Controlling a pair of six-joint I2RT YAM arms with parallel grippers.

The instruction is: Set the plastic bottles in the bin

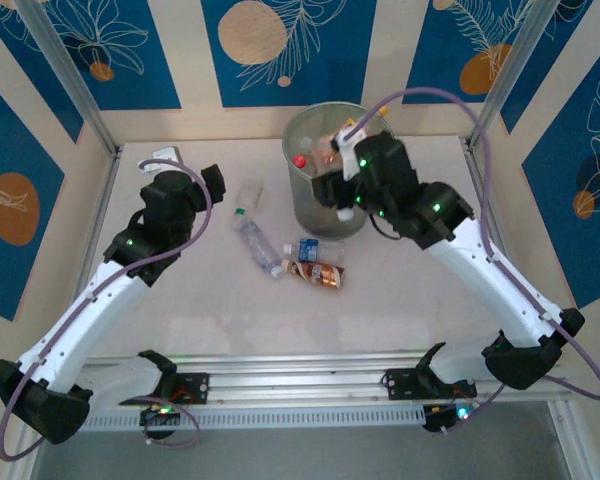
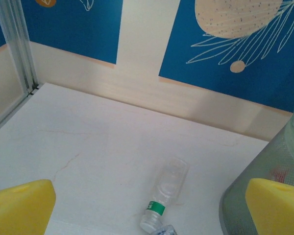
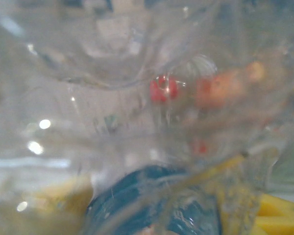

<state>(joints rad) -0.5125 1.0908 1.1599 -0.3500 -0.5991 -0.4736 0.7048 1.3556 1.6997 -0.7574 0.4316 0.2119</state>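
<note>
The right gripper (image 1: 340,190) hangs over the near side of the bin (image 1: 302,203). Its yellow fingers (image 3: 279,215) are clamped on a clear held bottle (image 3: 137,98) with a blue label, pressed so close to the wrist camera that it blurs. Through the plastic a red cap (image 3: 163,89) and an orange shape show. From above, an orange bottle (image 1: 330,150) lies inside the bin.

The left gripper (image 1: 216,185) stands over the table (image 1: 180,300), left of the bin, its fingers (image 2: 19,205) wide apart with nothing between them.

4 bottles lie on the table. A green-label bottle (image 2: 165,191) lies just right of the left gripper, and a clear bottle (image 1: 258,245) lies nearer the arms. A blue bottle (image 1: 315,250) and a brown bottle (image 1: 318,273) lie side by side in front of the bin.
</note>
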